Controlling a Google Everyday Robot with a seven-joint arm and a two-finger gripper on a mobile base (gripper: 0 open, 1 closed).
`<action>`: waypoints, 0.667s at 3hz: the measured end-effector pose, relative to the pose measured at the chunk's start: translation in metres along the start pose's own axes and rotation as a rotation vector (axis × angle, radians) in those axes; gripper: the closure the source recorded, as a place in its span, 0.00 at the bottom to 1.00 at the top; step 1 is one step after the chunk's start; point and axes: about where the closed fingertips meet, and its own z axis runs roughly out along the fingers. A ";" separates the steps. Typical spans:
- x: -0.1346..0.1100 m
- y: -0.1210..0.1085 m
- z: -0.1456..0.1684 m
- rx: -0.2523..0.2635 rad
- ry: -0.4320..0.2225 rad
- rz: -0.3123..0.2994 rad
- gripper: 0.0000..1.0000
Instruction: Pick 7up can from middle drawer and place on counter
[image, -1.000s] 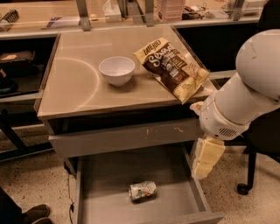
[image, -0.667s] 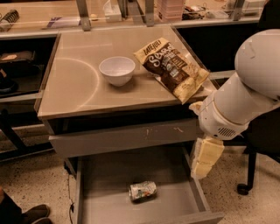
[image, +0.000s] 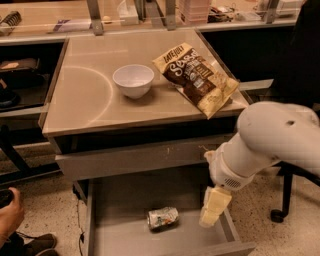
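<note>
**A:** Eyes on the 7up can (image: 163, 218). It's lying on its side on the floor of the open middle drawer (image: 125, 200), about mid-width and a shade toward the front.

**B:** Which way does its long axis run?

**A:** Close to the 9-to-3 line, with the right end tipped a touch toward 2. So it's an end of the can that faces the tool, not a flank.

**B:** And where's the tool?

**A:** The tool (image: 214, 209) hangs pointing down inside the drawer's right side, near the right wall. From there the can sits at 9 o'clock, dipping toward 8. It's near but apart, with bare grey floor between them.

**B:** Wide or narrow?

**A:** Cannot tell from here. The can isn't in it, that much is plain.

**B:** Anything in the way?

**A:** Nothing on the floor between them. I'd say the move is a slide toward 9, then a grip across the can on the 12-to-6 line. The drawer front (image: 130, 157) above, at 12, is the thing to clear on the lift. There's only one arm (image: 270, 135), so no choice of side.

**B:** And up top?

**A:** The tabletop (image: 90, 107) carries a white bowl (image: 133, 80) and a chip bag (image: 196, 78) to the bowl's right. Left of the bowl looks the likelier landing spot.
</note>
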 end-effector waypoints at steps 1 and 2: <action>0.014 -0.001 0.049 -0.031 -0.016 0.043 0.00; 0.015 -0.005 0.087 -0.072 -0.036 0.081 0.00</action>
